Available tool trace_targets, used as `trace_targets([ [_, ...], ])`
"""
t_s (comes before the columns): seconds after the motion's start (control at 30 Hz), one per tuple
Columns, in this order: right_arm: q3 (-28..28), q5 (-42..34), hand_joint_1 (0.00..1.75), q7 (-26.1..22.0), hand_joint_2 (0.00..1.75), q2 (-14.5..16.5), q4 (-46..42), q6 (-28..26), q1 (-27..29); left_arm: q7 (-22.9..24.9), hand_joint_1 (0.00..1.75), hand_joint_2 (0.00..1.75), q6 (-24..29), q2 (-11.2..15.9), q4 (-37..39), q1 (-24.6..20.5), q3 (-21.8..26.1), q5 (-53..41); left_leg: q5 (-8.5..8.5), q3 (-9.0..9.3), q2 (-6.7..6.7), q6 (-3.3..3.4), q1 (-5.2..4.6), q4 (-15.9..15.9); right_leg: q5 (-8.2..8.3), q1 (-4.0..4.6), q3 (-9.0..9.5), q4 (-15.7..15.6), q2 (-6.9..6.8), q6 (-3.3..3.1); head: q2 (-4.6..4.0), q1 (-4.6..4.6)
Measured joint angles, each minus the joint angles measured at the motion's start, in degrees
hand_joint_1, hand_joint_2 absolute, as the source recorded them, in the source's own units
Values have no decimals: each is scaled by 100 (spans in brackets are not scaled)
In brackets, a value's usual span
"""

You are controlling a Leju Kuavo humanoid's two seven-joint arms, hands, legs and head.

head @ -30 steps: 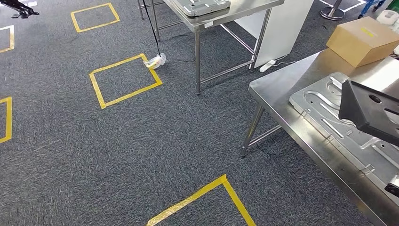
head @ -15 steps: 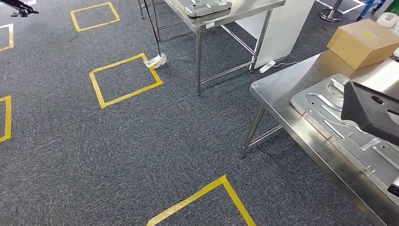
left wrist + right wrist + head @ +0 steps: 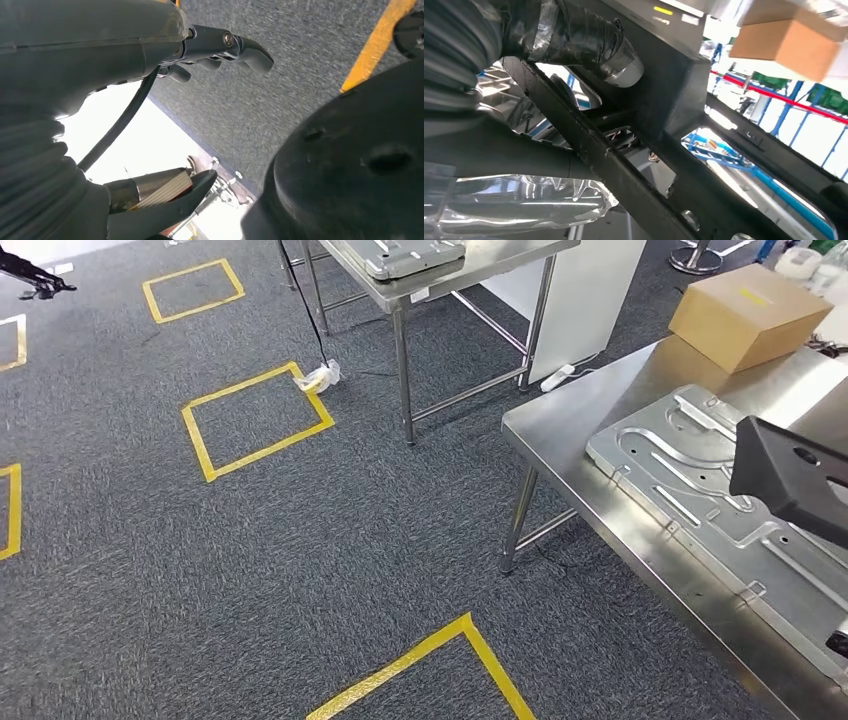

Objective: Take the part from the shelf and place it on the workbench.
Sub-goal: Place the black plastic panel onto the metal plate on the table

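The black frame-like part (image 3: pixel 795 485) hangs at the right edge of the head view, just above the steel workbench (image 3: pixel 590 495) and over a silver stamped plate (image 3: pixel 690 500) lying on it. In the right wrist view my right hand (image 3: pixel 479 125) grips the black part (image 3: pixel 674 100), the taped thumb (image 3: pixel 589 45) across one bar and fingers (image 3: pixel 524 200) under it. My left hand (image 3: pixel 75 75) hangs over the grey carpet with fingers apart and nothing in it.
A cardboard box (image 3: pixel 750 300) sits at the workbench's far end. A second steel table (image 3: pixel 450 275) with a metal plate stands behind. Yellow tape squares (image 3: pixel 255 415) mark the carpet, and a cable runs down to a wrapped plug (image 3: pixel 318 375).
The whole picture has slid left and the workbench reaches further into view, so the camera moved. The black part stays at the right edge, over the silver plate.
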Motion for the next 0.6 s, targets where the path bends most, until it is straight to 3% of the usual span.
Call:
trace_targets([
  [0.03,-3,0,175,0,175,-15,-1,1,-8,-2,0,175,1,-1,0,-1,0,-15,-143,-132,-15,-12,11,278,-9,13,17,0,7,-34,0,-5],
  [0.1,-5,0,175,-5,175,-29,0,4,-11,-3,0,175,1,-2,0,0,1,-36,-461,-565,-34,2,6,1056,-34,61,41,0,18,-86,0,-12],
  [0.13,-5,0,175,-9,175,-30,1,7,-10,-3,0,175,1,-3,0,-1,2,-40,-529,-769,-38,25,-4,1367,-48,92,54,0,25,-109,-1,-12],
  [0.17,-4,0,175,-12,175,-30,1,12,-9,-4,0,175,1,-4,0,0,2,-43,-488,-895,-42,63,-21,1504,-65,123,72,0,32,-130,-1,-13],
  [0.2,-4,-1,175,-14,175,-30,2,19,-9,-4,0,175,2,-4,0,2,2,-45,-330,-916,-47,121,-51,1416,-83,153,96,0,40,-148,-1,-13],
  [0.3,2,-3,175,-14,175,-26,3,45,-11,-3,0,175,7,15,2,13,2,-49,337,-542,-82,372,-195,344,-140,201,167,-9,65,-169,-1,-11],
  [0.37,30,-4,175,-14,175,-16,14,72,-11,-1,0,175,11,37,5,15,2,-51,469,-373,-81,459,-256,-55,-158,192,184,-34,77,-141,-1,-7],
  [0.5,86,6,175,-14,175,-27,60,117,-85,1,0,175,9,36,4,10,2,-70,538,-171,-44,452,-227,-382,-199,189,234,-79,59,-38,1,-1],
  [0.53,115,19,175,-12,175,-25,101,132,-169,1,0,175,6,34,3,12,2,-84,571,-92,-32,449,-206,-491,-283,196,169,75,45,-16,0,6],
  [0.6,233,65,175,-10,175,12,259,171,-400,1,0,175,-2,32,2,16,2,-124,575,-1,-15,452,-182,-581,-531,170,-159,675,22,32,-1,15],
])
